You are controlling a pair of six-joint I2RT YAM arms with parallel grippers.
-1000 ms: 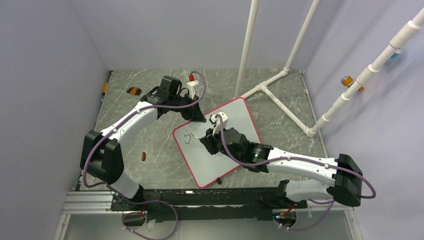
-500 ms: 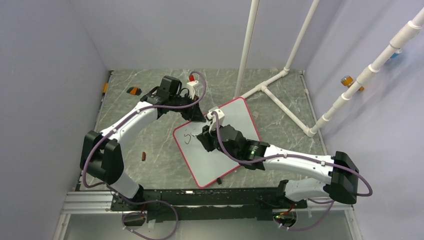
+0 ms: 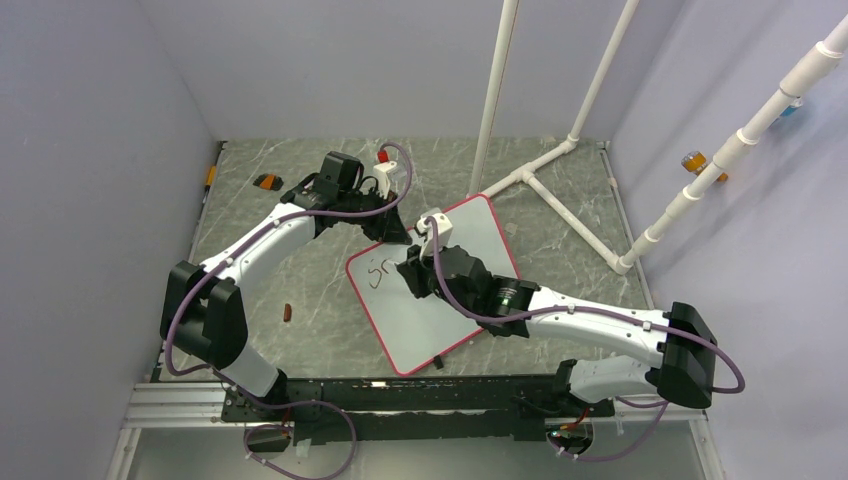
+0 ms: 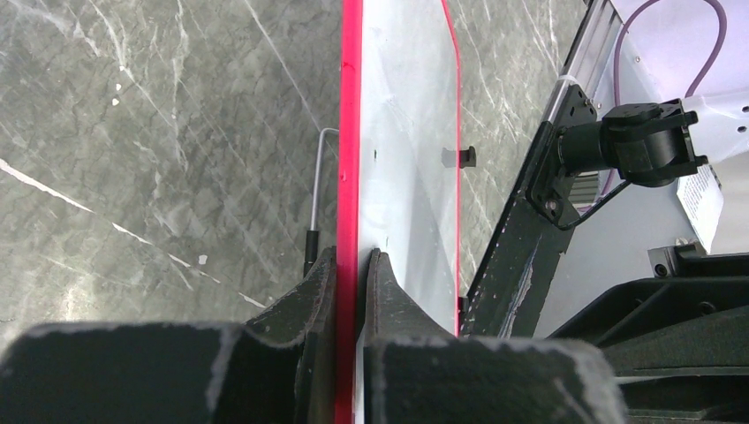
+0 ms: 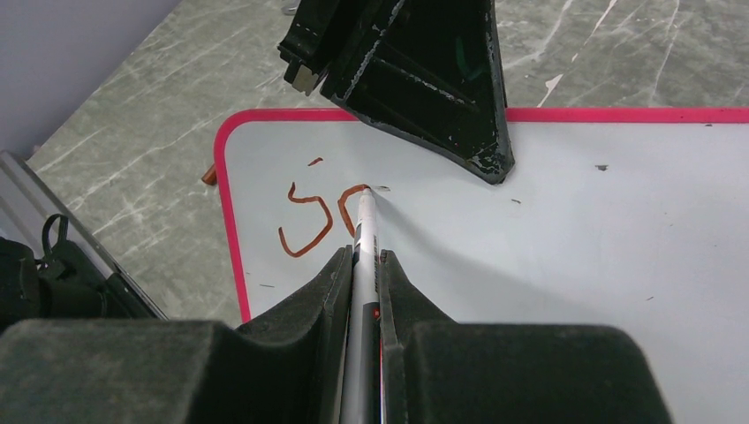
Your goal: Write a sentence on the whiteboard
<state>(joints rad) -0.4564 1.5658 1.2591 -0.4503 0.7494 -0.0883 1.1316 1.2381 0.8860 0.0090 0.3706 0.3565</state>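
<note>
The whiteboard (image 3: 478,235) lies tilted on the marble table, white with a red-pink rim. My left gripper (image 3: 396,233) is shut on its far rim; in the left wrist view the fingers (image 4: 351,258) pinch the rim, one on each side of the whiteboard (image 4: 411,132). My right gripper (image 3: 414,274) is shut on a white marker (image 5: 363,231), whose tip touches the whiteboard (image 5: 574,221). The sentence (image 5: 309,219) is a reddish-brown "S" and part of a second letter near the corner, also visible as the sentence (image 3: 378,271) from above.
A white pipe frame (image 3: 545,165) stands on the table behind the board. A small brown piece (image 3: 288,313) lies left of the board and an orange-black object (image 3: 266,181) at the far left. Black clips (image 3: 438,362) sit on the board's near edge.
The right gripper has shifted slightly up and left along the board with the marker. A new stroke has appeared beside the "S". The left gripper has held still.
</note>
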